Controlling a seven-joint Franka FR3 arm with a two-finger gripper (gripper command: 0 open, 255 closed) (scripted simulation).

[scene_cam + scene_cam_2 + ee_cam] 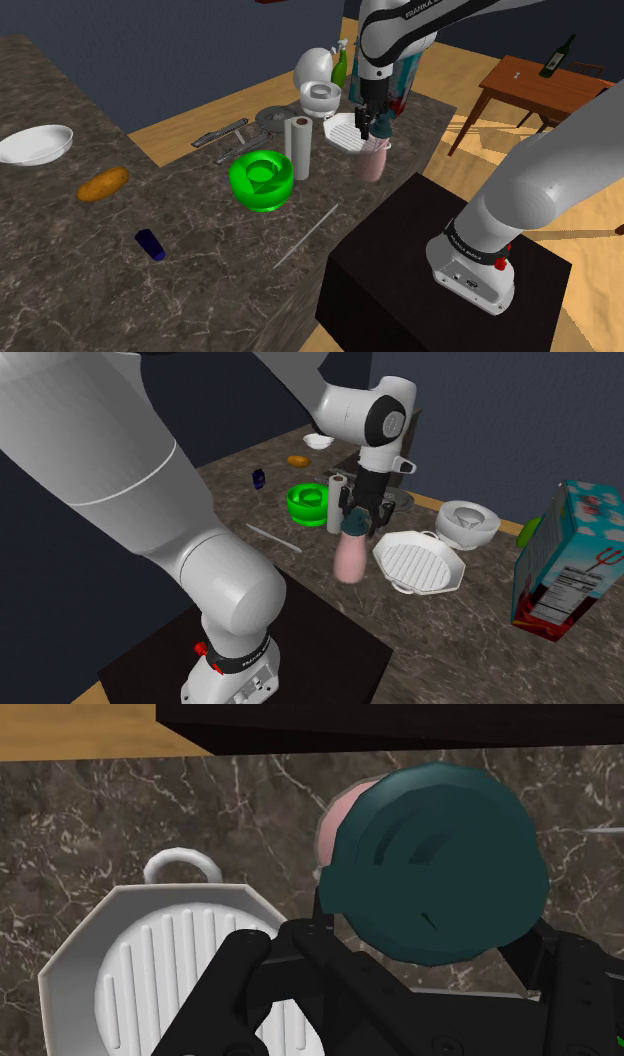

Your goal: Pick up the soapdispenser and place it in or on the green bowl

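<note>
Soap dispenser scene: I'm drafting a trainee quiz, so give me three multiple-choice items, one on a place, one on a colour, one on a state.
1. Where is the paper towel roll? A on the floor; B beside the green bowl; C on a chair.
2. What colour is the cap of the soap dispenser? A yellow; B red; C dark teal.
3. How is the soap dispenser? A upright under the end effector; B lying on its side; C inside the green bowl.

Key: 1 B, the roll stands next to the bowl on the counter. 2 C, the wrist view shows a dark teal cap over a pink body. 3 A, it stands upright on the counter, cap at the end effector.
</note>
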